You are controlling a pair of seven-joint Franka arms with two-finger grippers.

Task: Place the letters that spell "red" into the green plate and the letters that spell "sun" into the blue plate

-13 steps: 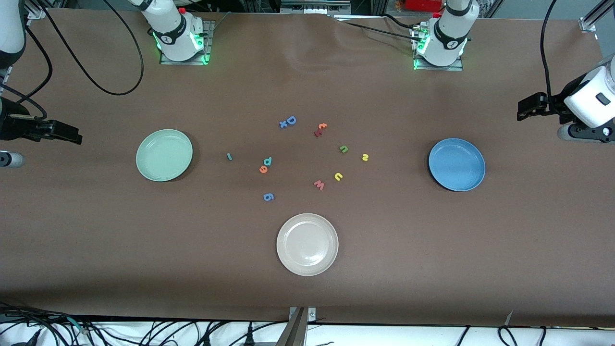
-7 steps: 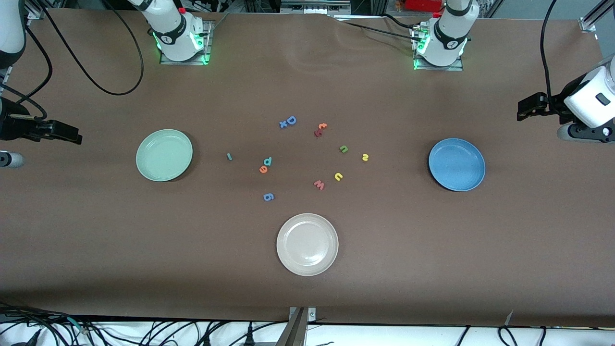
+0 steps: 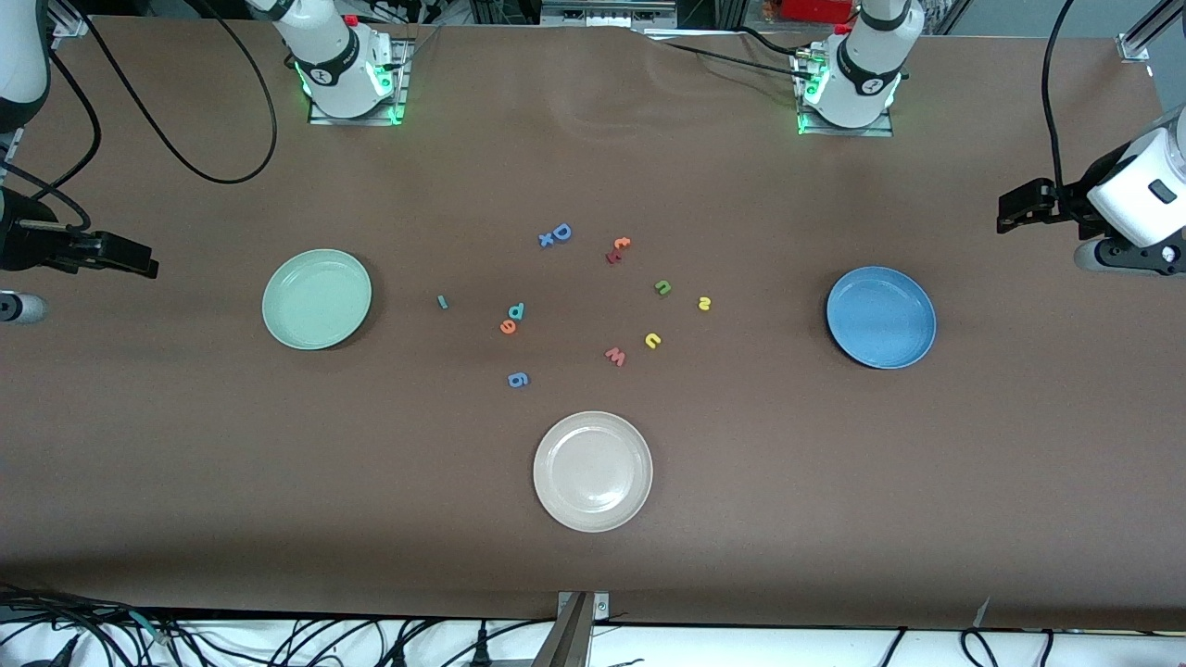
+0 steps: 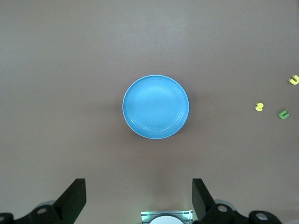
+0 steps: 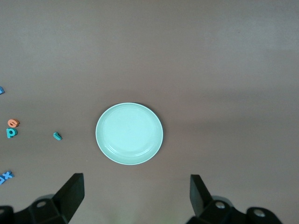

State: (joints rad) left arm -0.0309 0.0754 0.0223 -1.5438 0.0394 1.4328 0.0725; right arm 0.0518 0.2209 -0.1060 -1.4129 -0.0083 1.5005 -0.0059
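Observation:
The green plate (image 3: 317,298) (image 5: 129,133) lies toward the right arm's end and holds nothing. The blue plate (image 3: 880,317) (image 4: 156,107) lies bare toward the left arm's end. Between them are the teal r (image 3: 442,301) (image 5: 57,136), teal d (image 3: 516,311) and orange e (image 3: 508,326), the last two touching each other. Closer to the blue plate are the green n (image 3: 662,287) (image 4: 283,114), yellow s (image 3: 704,303) (image 4: 259,107) and yellow u (image 3: 652,341). My left gripper (image 3: 1008,211) (image 4: 138,193) hangs open past the blue plate. My right gripper (image 3: 146,264) (image 5: 135,191) hangs open past the green plate.
A cream plate (image 3: 592,471) sits nearer the front camera than the letters. Other letters lie among them: blue g (image 3: 518,379), red w (image 3: 615,356), blue D (image 3: 561,232) with a small x, orange t (image 3: 622,244).

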